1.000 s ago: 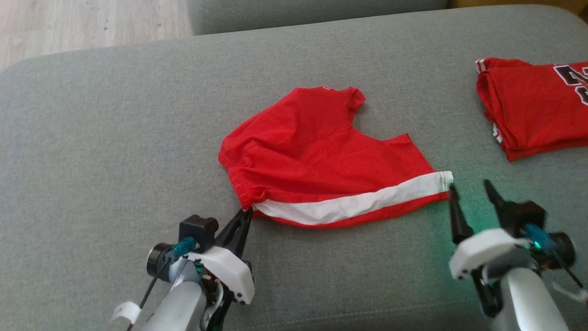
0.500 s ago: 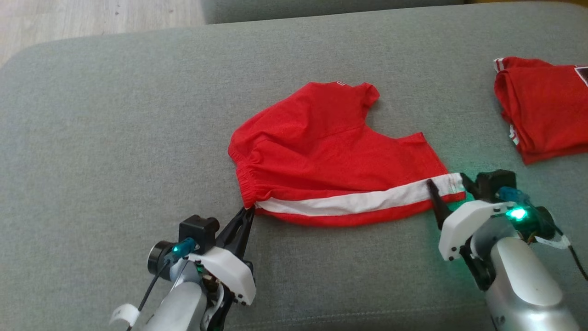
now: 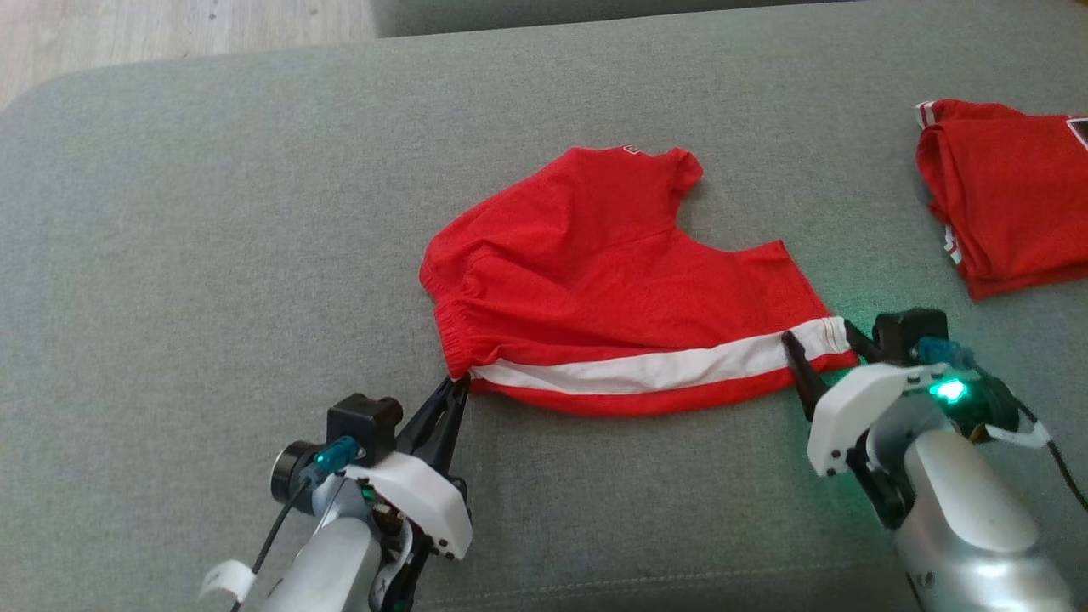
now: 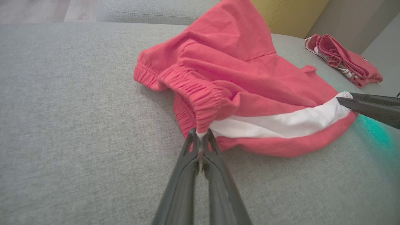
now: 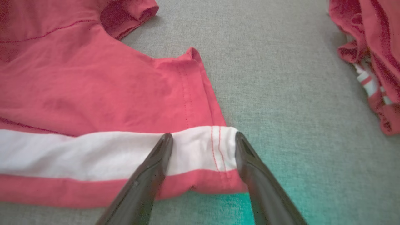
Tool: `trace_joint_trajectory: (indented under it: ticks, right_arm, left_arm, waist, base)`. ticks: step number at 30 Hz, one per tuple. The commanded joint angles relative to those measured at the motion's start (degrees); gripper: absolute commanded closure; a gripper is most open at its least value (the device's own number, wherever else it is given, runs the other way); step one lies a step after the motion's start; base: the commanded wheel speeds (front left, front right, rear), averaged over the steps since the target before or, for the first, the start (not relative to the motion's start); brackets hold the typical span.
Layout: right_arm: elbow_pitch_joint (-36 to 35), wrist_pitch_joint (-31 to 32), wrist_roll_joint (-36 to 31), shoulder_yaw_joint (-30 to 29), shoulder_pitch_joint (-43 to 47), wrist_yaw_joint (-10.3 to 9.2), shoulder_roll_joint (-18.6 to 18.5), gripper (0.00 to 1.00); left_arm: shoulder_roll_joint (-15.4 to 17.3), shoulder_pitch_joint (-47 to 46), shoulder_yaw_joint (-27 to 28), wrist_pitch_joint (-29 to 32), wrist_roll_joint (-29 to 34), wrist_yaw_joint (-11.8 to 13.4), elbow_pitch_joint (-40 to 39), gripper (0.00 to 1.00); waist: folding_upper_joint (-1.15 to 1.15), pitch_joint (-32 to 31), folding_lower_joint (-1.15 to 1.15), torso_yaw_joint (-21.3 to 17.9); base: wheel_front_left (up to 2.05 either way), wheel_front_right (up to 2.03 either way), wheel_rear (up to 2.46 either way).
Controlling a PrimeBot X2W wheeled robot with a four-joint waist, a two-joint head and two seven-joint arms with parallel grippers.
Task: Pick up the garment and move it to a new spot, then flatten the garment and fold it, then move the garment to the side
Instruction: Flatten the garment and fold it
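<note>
1. The left gripper (image 3: 456, 389) is pinched fully shut on the near corner of the red shorts (image 3: 612, 272). It grips right where the gathered waistband (image 4: 193, 90) meets the white stripe (image 3: 663, 370), and the left wrist view shows a sliver of cloth between the tips.
2. The right gripper (image 3: 818, 333) stands wide open with hold of nothing. Its two dark fingers straddle the hemmed end of the stripe, one tip on the white and the other at the very edge of the leg opening.
3. The shorts lie mid-cushion on the grey sofa (image 3: 212, 212), partly spread, stripe side nearest the robot. Loose folds are heaped up behind the waistband.
4. They look light and limp, so I'd expect them to sag between two holds and keep no shape of their own. The upholstery looks grippy, so dragging could bunch them (lifting clear seems the safer bet).
5. The best places to take hold seem to be the elastic waistband and the stitched hem. Both are thicker than the plain cloth and less likely to slip out of thin fingers.
6. The red cloth is a matte knit and the stripe is smoother, with two rows of red stitching at the hem. The elastic is puckered, and the cushion is a coarse weave with rounded edges.
7. Another red garment (image 3: 1011, 204) sits folded well apart to the right, and pale wooden floor (image 3: 170, 34) shows beyond the sofa.
</note>
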Motion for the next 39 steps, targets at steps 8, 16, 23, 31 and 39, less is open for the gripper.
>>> trace_joint_trajectory:
  ticks: [8,16,23,31,39]
  right_arm:
    - [3.01,-0.27,1.09,1.96,-4.48,0.37,-0.39,0.04]
    - [4.64,-1.61,2.35,3.49,-5.41,0.37,-0.21,0.69]
    - [3.66,-4.49,1.95,3.21,-5.82,0.37,-0.91,0.77]
    - [-2.94,-6.9,0.29,1.9,-2.2,0.37,0.24,0.87]
    - [-12.35,-6.67,-1.3,-0.04,2.73,0.37,1.59,1.0]
  left_arm:
    - [0.34,-2.01,1.66,-0.77,0.23,-0.15,-1.8,1.0]
    - [0.34,-1.97,1.85,-0.77,0.2,-0.06,-1.92,1.0]
    - [0.34,-1.9,2.13,-0.77,0.27,-0.09,-2.25,1.0]
    - [0.34,-1.43,3.99,-0.77,0.57,0.11,-3.71,1.0]
    - [0.34,-0.66,6.82,-0.77,1.69,0.12,-7.02,1.0]
  waist:
    - [0.0,0.53,0.0,0.5]
    - [0.0,0.63,0.0,0.45]
    - [0.0,0.61,0.0,0.11]
    - [0.0,0.21,0.0,-0.41]
    - [0.0,-0.17,0.0,-0.47]
  base:
    - [0.0,0.0,0.0]
    - [0.0,0.0,0.0]
    - [0.0,0.0,0.0]
    - [0.0,0.0,0.0]
    - [0.0,0.0,0.0]
